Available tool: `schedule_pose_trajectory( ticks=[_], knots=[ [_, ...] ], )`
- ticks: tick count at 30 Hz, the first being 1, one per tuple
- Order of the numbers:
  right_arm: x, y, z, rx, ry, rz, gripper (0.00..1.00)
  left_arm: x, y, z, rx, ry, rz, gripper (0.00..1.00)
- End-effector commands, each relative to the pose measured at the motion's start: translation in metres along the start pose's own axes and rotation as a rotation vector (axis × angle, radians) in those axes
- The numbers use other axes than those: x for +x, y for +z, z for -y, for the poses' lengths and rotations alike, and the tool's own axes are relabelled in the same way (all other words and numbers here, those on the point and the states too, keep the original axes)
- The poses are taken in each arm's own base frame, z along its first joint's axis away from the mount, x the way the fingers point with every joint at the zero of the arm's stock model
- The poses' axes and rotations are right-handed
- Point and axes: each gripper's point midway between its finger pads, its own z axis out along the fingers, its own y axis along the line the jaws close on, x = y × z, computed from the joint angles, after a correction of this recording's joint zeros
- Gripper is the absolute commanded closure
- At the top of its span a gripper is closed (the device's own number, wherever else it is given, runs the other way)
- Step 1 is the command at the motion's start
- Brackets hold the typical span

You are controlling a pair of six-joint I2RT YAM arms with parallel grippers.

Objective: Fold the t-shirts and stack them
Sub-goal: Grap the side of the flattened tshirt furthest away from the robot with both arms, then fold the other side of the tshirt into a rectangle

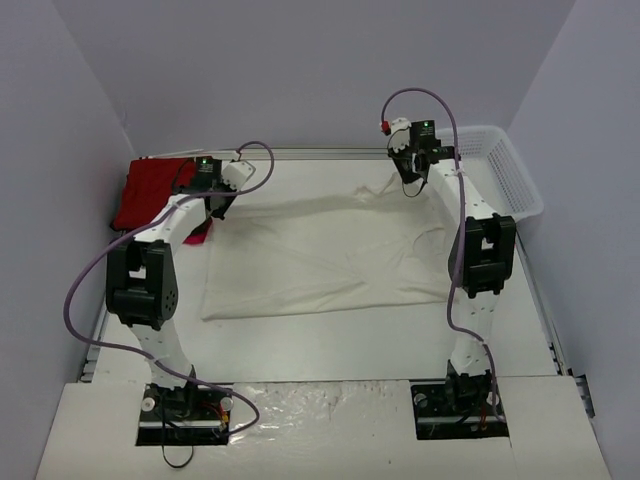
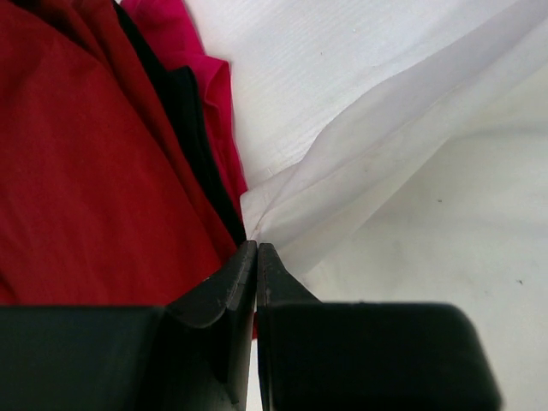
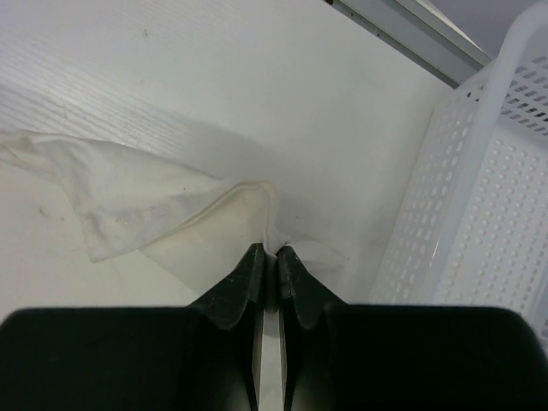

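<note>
No legible text, label, brand, number or sign on any surface in view.

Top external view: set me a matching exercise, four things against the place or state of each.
Things:
1. cream-white t-shirt
2. red t-shirts
3. mesh basket
4. left gripper

Places or states:
A. at the far right of the table
B. heaped at the far left corner
C. shut on an edge of white cloth
D. spread across the middle

Pairs: 1-D, 2-B, 3-A, 4-C
</note>
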Motion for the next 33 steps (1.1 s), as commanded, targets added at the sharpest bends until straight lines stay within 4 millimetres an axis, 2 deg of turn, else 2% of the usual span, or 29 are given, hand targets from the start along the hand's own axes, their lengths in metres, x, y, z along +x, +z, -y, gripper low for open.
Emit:
schedule_pose_trajectory(
  ticks=[1, 3, 6, 12, 21, 33],
  knots=[
    [-0.015, -0.041, 0.004, 0.012, 0.018, 0.050, 1.00, -0.011, -0.028, -0.012, -0.030, -0.006, 0.060, 0.98],
    [-0.016, -0.048, -0.004, -0.022, 0.021, 0.055, 1.00, -0.009, -0.035, -0.013, -0.029, -0.005, 0.067, 0.98],
    [-0.006, -0.056, -0.013, -0.061, 0.023, 0.030, 1.00, 0.000, -0.040, -0.008, -0.011, -0.001, 0.057, 0.98],
    [0.029, -0.069, -0.031, -0.107, 0.025, -0.045, 1.00, 0.015, -0.045, 0.008, 0.030, 0.000, 0.050, 0.98],
    [0.080, -0.073, -0.054, -0.163, 0.034, -0.152, 1.00, 0.038, -0.044, 0.026, 0.074, 0.006, 0.022, 0.98],
    [0.120, -0.071, -0.069, -0.195, 0.043, -0.247, 1.00, 0.058, -0.042, 0.042, 0.110, 0.022, -0.004, 0.98]
  ],
)
